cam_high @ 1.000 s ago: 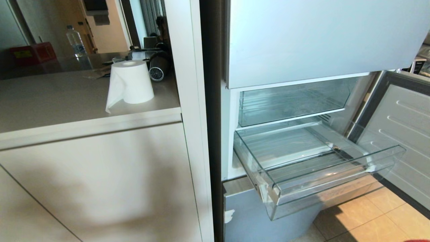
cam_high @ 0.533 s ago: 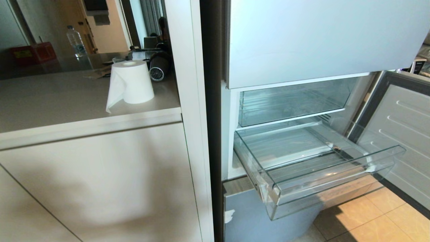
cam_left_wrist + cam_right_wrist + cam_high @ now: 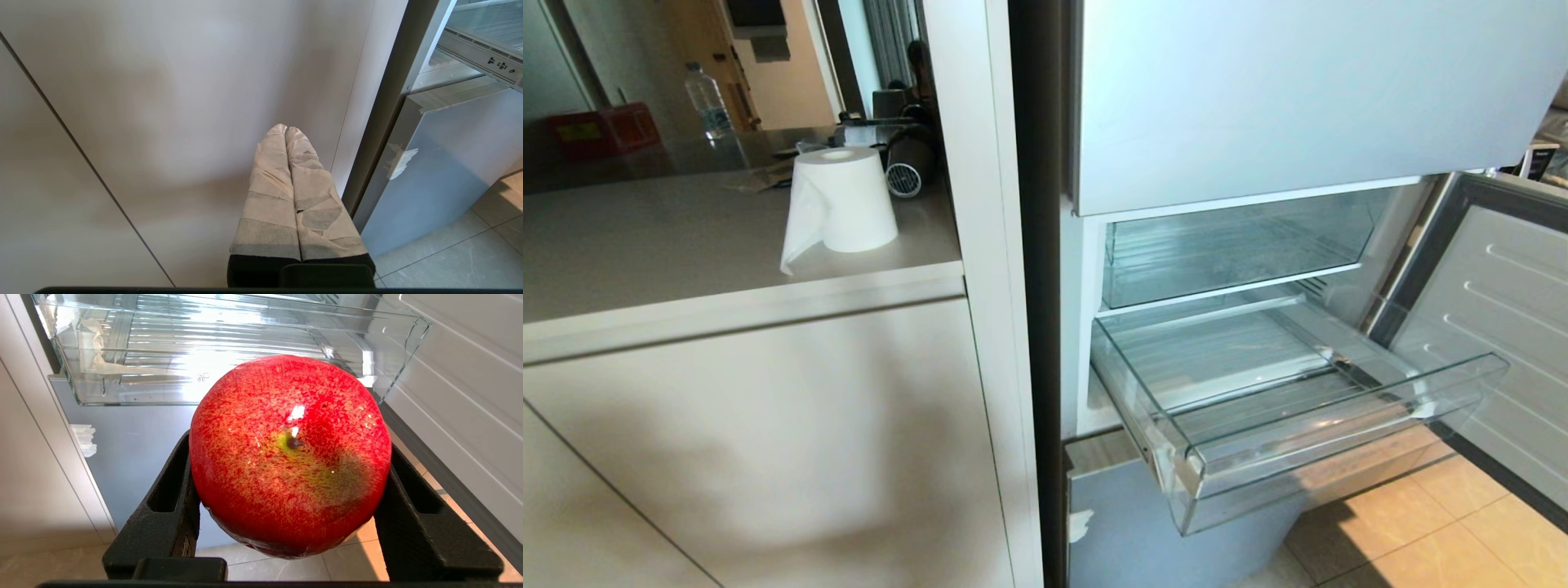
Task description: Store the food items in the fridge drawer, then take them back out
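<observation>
The clear fridge drawer (image 3: 1339, 445) stands pulled out with nothing on its ribbed floor. In the right wrist view it (image 3: 229, 392) shows from above and in front. My right gripper (image 3: 290, 465) is shut on a shiny red apple (image 3: 290, 457), one black finger on each side, held low in front of the drawer above the floor. My left gripper (image 3: 286, 128) is shut and empty, its taped fingers pressed together, facing the pale cabinet front beside the fridge. Neither arm shows in the head view.
A deeper clear compartment (image 3: 1233, 245) sits above the drawer. The open fridge door (image 3: 1503, 327) stands to the right. A paper roll (image 3: 841, 200) rests on the counter (image 3: 686, 245) to the left. The tiled floor (image 3: 1421, 531) lies below the drawer.
A sliver of red at the bottom right edge of the head view one second ago is gone from it now. The drawer and counter have not moved.
</observation>
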Available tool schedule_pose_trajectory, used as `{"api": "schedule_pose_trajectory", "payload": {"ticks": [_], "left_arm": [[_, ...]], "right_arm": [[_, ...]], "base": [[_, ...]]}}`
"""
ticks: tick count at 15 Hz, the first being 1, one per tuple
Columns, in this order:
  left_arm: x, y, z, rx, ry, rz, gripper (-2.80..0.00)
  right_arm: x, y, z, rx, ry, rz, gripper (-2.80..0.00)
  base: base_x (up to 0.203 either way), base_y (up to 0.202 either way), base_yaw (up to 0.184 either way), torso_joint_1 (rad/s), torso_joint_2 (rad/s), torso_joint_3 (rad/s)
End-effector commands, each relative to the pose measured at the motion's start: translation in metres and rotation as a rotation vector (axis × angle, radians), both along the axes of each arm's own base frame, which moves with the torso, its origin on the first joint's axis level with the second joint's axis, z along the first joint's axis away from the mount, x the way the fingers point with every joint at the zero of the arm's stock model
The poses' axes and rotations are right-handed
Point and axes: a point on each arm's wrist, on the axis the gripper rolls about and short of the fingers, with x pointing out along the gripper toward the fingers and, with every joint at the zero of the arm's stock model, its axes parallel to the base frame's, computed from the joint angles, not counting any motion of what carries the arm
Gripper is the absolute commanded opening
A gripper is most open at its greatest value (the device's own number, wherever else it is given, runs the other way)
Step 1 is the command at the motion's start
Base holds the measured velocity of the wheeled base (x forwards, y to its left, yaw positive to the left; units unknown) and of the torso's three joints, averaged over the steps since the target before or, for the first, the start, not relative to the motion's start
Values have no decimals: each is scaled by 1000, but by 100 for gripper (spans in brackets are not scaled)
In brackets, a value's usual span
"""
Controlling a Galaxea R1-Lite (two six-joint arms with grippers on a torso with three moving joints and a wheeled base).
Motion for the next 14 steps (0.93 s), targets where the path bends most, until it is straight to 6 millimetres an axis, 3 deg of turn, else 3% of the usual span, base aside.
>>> {"api": "schedule_pose_trajectory", "payload": {"ticks": [1, 3, 14], "left_arm": [[0, 0, 0, 0, 1, 1, -280], [0, 0, 0, 0, 1, 1, -280], [0, 0, 0, 0, 1, 1, -280]], "right_arm": [[0, 0, -1, -3, 2, 1, -280], [0, 0, -1, 9, 2, 0, -280], [0, 0, -1, 23, 4, -2, -280]], "base": [[0, 0, 0, 0, 0, 0], [2, 2, -48, 0, 1, 4], [-1, 7, -175, 2, 1, 1]]}}
